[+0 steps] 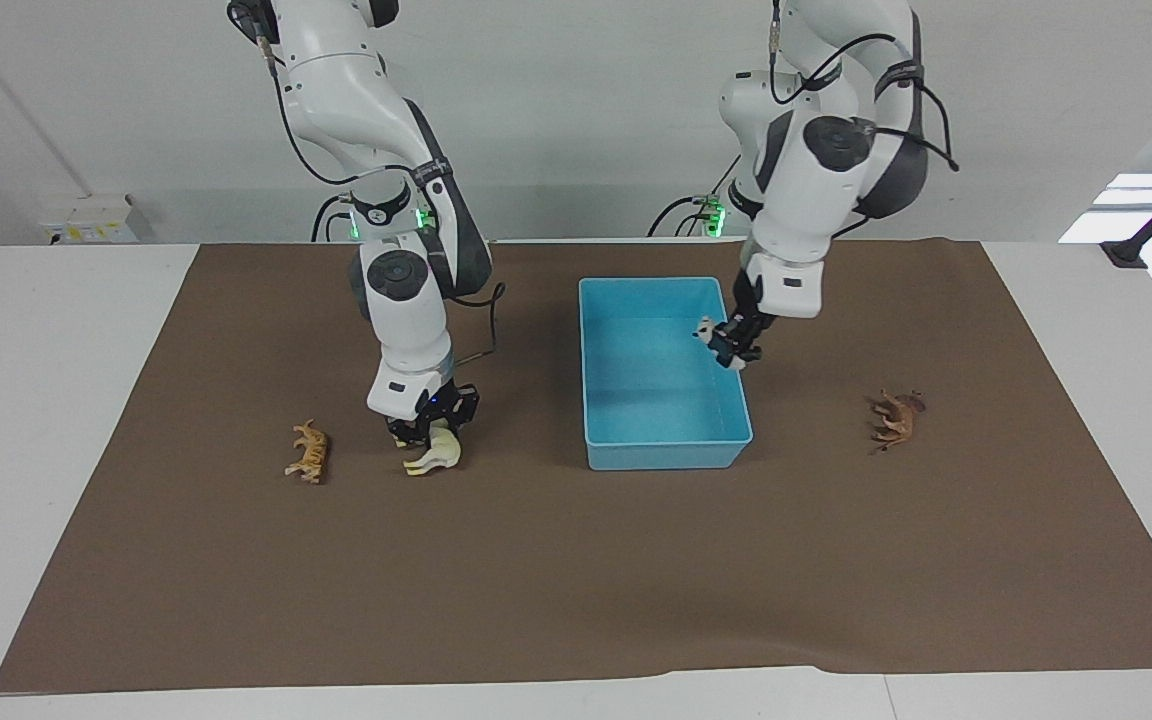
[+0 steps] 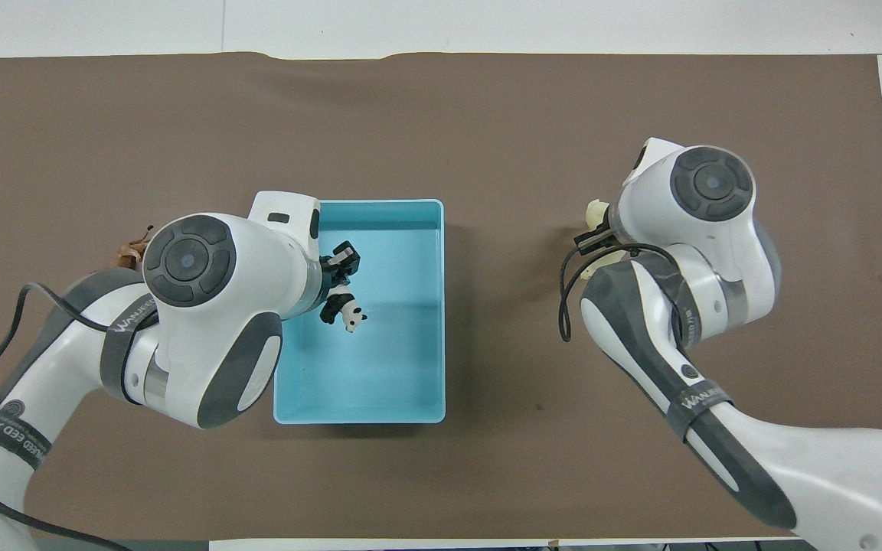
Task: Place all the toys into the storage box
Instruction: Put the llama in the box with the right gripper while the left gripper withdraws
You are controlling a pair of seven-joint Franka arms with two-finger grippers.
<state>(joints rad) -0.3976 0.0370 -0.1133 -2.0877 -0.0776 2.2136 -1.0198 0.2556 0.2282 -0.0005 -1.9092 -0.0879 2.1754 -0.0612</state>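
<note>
1. The left end effector (image 1: 733,350) hangs over the light blue storage box (image 1: 664,452), just inside the wall at the left arm's end, fingers clamped on the black-and-white panda (image 1: 711,333).
2. From overhead, that panda (image 2: 343,309) dangles above the box floor with its head pointing down toward the robots, held up in the air.
3. The right end effector (image 1: 428,418) is down low at the cream horse-like figurine (image 1: 436,452), fingers closed on its upper body; the figurine's legs are down near the mat, though contact there is hard to judge.
4. The orange striped tiger (image 1: 309,452) lies on its side on the brown mat (image 1: 576,600), just beside the cream figurine, toward the right arm's end of the table (image 1: 56,400).
5. The brown four-legged animal (image 1: 896,418) lies alone on the mat toward the left arm's end, well apart from the storage box.
</note>
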